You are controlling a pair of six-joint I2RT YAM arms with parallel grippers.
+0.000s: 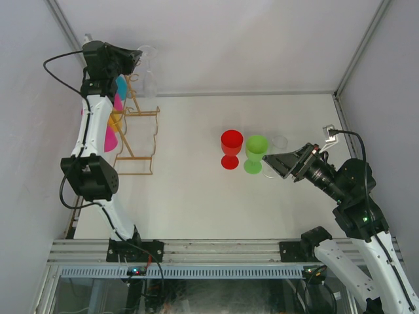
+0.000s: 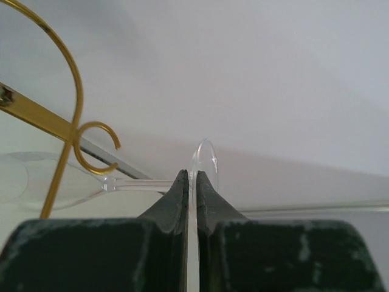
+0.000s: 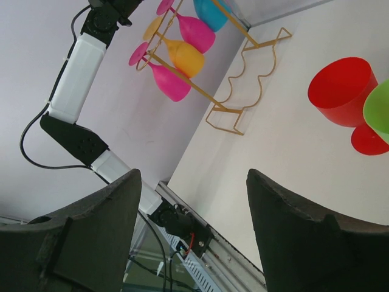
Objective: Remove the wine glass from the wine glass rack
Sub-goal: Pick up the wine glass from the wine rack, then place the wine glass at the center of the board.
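A clear wine glass [image 2: 205, 159] is upside down at the top of the gold wine glass rack [image 1: 134, 140]. My left gripper [image 2: 192, 176] is shut on the edge of its round foot. The stem [image 2: 137, 184] runs down to the bowl, just by a curled gold hook [image 2: 97, 146]; I cannot tell whether they touch. In the top view the left gripper [image 1: 134, 57] is high at the rack's top, with the clear wine glass [image 1: 149, 72] beside it. My right gripper [image 1: 275, 163] hovers open over the table's right side, holding nothing.
Pink [image 3: 167, 82], orange [image 3: 185, 56] and blue [image 3: 213, 12] glasses hang on the rack [image 3: 243, 79]. A red glass [image 1: 231, 147], a green glass [image 1: 256, 152] and a clear one [image 1: 280, 142] stand mid-table by the right gripper. Walls close in on the left and at the back.
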